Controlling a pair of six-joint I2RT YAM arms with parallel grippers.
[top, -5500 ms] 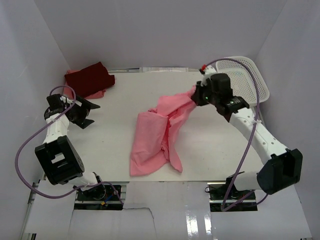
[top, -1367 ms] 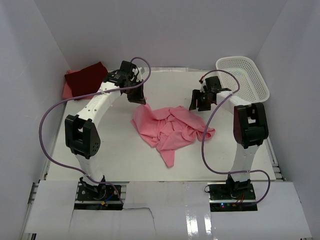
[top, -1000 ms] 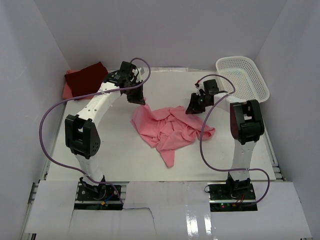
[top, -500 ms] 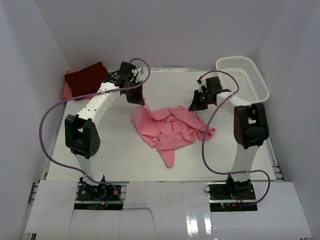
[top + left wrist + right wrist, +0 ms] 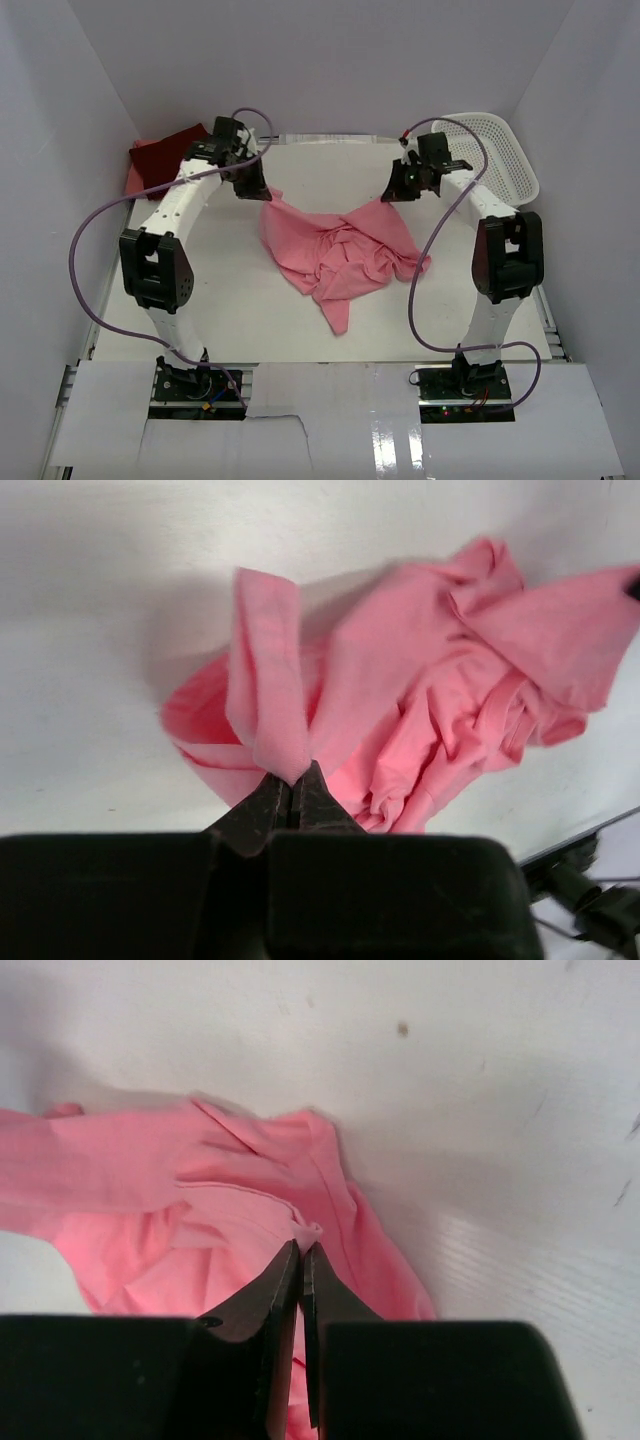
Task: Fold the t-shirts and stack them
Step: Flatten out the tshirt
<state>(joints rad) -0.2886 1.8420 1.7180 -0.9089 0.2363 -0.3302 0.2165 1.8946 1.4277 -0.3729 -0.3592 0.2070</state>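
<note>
Left gripper (image 5: 256, 190) and right gripper (image 5: 392, 193) each clamp an edge of the salmon pink t-shirt (image 5: 340, 255), crumpled at table centre. We judge its folding not yet done; the dark maroon t-shirt (image 5: 168, 152) lies at 10 o'clock, apparently folded.

No words, labels, brand names, numbers or signs can be read anywhere in these three views.

A pink t-shirt (image 5: 340, 255) lies crumpled in the middle, its two far corners held up and apart so the edge between them sags. A dark red t-shirt (image 5: 165, 152) sits folded at the far left, seemingly atop a mostly hidden salmon t-shirt (image 5: 132, 181).
</note>
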